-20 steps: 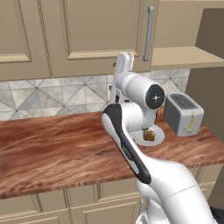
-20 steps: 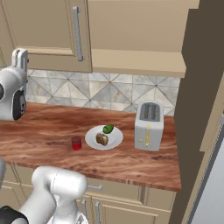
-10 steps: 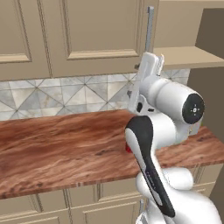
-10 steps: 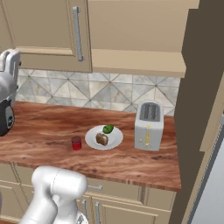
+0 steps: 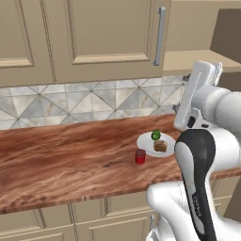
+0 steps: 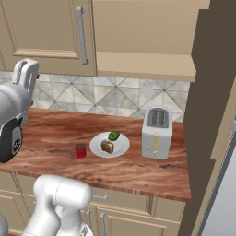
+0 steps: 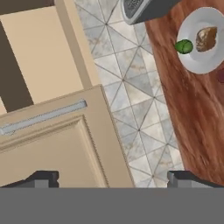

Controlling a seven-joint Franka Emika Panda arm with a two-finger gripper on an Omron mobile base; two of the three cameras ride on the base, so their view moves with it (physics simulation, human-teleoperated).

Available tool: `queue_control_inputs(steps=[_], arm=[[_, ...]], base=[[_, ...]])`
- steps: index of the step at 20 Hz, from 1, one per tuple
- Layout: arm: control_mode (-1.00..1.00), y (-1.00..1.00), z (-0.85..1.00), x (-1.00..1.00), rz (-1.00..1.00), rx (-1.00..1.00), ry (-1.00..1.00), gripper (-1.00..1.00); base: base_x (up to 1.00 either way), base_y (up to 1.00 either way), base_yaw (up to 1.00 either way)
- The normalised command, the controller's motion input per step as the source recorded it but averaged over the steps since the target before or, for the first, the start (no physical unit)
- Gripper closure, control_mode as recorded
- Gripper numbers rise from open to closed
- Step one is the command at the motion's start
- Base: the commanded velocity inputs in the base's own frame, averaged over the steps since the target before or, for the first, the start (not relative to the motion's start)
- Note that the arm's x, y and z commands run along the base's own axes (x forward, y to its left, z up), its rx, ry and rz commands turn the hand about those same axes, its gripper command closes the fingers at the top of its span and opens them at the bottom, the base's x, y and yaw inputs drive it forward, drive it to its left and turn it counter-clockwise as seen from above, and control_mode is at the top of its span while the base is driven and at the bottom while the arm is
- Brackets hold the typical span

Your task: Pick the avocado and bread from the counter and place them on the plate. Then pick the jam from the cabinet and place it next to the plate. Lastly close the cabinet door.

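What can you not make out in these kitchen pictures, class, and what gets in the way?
- Grey boxy toaster: hand view, cut off by the top edge.
- Small red jam jar: hand view, cut off by the right edge.
- Beige wall cabinet: its inside lies behind its closed doors.
- Brown bread chunk: too small for detail.

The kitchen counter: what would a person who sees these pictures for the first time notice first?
Probably the white plate in the middle of the counter, with the avocado and the bread on it and the red jam just beside it. Next, the grey toaster to its right, and above, the cabinet door standing closed beside its bare shelf.
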Motion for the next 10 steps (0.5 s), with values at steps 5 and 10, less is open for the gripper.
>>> queue_control_inputs(steps=[5, 10], arm=[[-1.0, -0.95, -0.03, -0.79, 0.0, 0.0, 0.0, -1.0], [-1.0, -0.3, -0.4, -0.92, 0.0, 0.0, 0.0, -1.0]], base=[[0.0, 0.0, 0.0], [0.0, 0.0, 0.0]])
